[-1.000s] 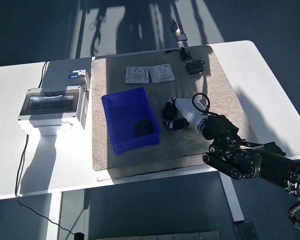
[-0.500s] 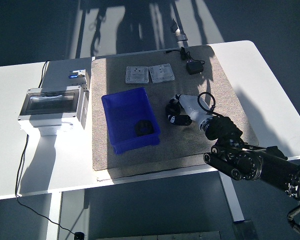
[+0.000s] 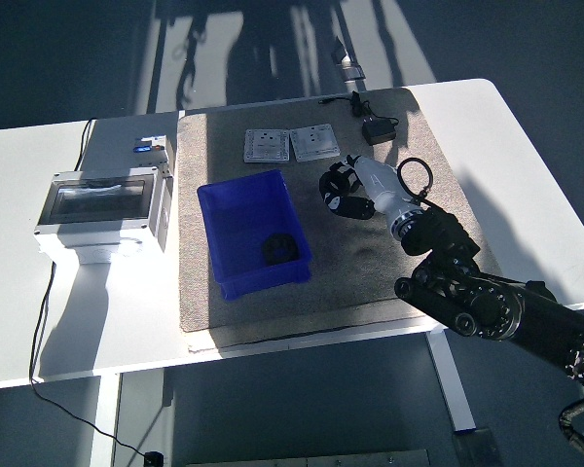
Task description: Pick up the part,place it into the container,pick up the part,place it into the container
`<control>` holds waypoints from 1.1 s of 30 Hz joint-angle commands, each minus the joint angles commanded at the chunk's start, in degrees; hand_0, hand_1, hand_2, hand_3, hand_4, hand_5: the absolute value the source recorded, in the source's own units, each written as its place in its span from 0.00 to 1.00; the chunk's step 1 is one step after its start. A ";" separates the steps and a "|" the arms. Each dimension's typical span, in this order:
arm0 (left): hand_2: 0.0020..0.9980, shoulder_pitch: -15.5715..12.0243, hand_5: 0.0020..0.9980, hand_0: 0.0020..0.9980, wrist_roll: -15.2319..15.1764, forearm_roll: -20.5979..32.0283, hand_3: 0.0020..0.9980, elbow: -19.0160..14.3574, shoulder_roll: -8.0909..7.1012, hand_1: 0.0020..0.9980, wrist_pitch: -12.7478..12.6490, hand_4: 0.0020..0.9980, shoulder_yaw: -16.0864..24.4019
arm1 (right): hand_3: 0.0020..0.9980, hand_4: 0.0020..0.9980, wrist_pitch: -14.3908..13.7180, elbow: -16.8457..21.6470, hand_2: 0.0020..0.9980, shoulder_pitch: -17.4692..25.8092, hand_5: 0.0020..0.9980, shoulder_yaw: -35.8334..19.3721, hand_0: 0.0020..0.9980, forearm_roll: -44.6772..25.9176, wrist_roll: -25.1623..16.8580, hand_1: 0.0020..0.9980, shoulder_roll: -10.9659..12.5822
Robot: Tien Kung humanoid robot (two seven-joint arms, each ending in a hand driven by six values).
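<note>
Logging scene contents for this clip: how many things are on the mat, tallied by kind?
Blue container: 1
Black parts: 2, one in the container, one in the right hand
Grey plates: 2
Black adapter: 1
Total: 6

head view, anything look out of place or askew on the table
Nothing stands out. The blue container sits upright on the mat with one dark part inside. The right robot hand holds a second dark part above the mat, right of the container. The two grey plates lie flat, side by side.
</note>
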State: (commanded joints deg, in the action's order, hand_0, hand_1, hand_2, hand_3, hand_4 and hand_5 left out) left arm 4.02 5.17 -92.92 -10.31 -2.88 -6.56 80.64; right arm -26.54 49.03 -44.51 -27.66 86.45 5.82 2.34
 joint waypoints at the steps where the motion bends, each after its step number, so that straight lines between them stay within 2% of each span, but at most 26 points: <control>1: 0.63 -0.01 1.00 0.66 0.03 -0.12 0.41 0.00 0.00 0.67 0.00 0.77 0.03 | 0.67 0.51 -0.24 1.60 0.53 0.07 0.29 0.19 0.71 0.04 -0.05 0.53 0.01; 4: 0.63 -0.01 1.00 0.66 0.07 -0.30 0.41 0.00 -0.03 0.67 0.01 0.77 0.06 | 0.67 0.51 -0.37 6.68 0.53 0.02 0.29 2.10 0.71 1.80 -0.14 0.53 -0.04; 11: 0.63 0.28 1.00 0.66 -0.04 -0.07 0.41 0.00 -0.13 0.67 -0.15 0.77 0.13 | 0.67 0.51 6.47 16.40 0.54 -2.15 0.30 8.01 0.71 15.54 3.63 0.53 -0.25; 12: 0.63 0.29 1.00 0.66 -0.06 -0.06 0.41 0.00 -0.16 0.67 -0.19 0.77 0.18 | 0.67 0.51 7.09 16.60 0.54 -2.28 0.30 8.35 0.71 17.20 4.18 0.53 -0.36; 13: 0.63 0.28 1.00 0.66 -0.08 -0.04 0.41 0.00 -0.19 0.67 -0.22 0.77 0.23 | 0.72 0.55 7.49 16.54 0.72 -2.32 0.33 8.53 0.75 18.73 4.62 0.71 -0.44; 18: 0.63 0.30 1.00 0.66 -0.09 -0.15 0.41 0.00 -0.36 0.67 -0.34 0.77 0.59 | 0.72 0.55 8.52 15.93 0.72 -2.45 0.33 9.49 0.75 25.95 6.46 0.71 -0.71; 19: 0.63 0.33 1.00 0.66 -0.07 -0.31 0.41 0.00 -0.39 0.66 -0.33 0.77 0.70 | 0.76 0.59 8.73 15.84 0.88 -2.50 0.37 9.62 0.84 27.38 6.85 0.89 -0.74; 24: 0.63 0.34 1.00 0.66 0.04 -0.72 0.41 0.00 -0.53 0.66 -0.30 0.77 1.08 | 0.76 0.59 10.81 15.08 0.88 -2.19 0.37 9.38 0.84 33.47 8.94 0.89 -0.79; 25: 0.63 0.34 1.00 0.66 0.05 -0.71 0.41 0.00 -0.54 0.66 -0.32 0.77 1.10 | 0.78 0.66 11.23 14.98 0.96 -2.02 0.43 9.40 0.91 34.06 9.02 0.97 -0.73; 28: 0.63 0.28 1.00 0.66 0.05 -0.57 0.41 0.00 -0.58 0.66 -0.40 0.77 1.08 | 0.78 0.66 11.57 15.13 0.96 -1.20 0.43 9.25 0.91 34.94 8.73 0.97 -0.30; 30: 0.63 0.21 1.00 0.66 0.06 -0.53 0.41 0.00 -0.61 0.66 -0.44 0.77 1.14 | 0.78 0.66 10.92 15.40 0.96 -0.76 0.43 8.87 0.91 35.07 8.35 0.97 -0.04; 31: 0.62 0.19 1.00 0.66 0.07 -0.60 0.40 0.00 -0.64 0.66 -0.45 0.77 1.21 | 0.80 0.77 9.83 15.62 0.98 -0.37 0.55 8.21 0.91 34.66 7.89 0.98 0.19; 33: 0.62 0.21 1.00 0.66 0.11 -0.97 0.40 0.00 -0.70 0.66 -0.41 0.77 1.41 | 0.80 0.77 7.35 16.02 0.98 0.93 0.55 6.19 0.91 32.37 6.68 0.98 0.81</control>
State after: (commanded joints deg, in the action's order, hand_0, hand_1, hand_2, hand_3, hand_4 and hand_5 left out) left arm 4.22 5.27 -93.89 -10.31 -3.58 -6.97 82.05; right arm -19.19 65.05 -43.58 -21.47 118.81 12.50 3.14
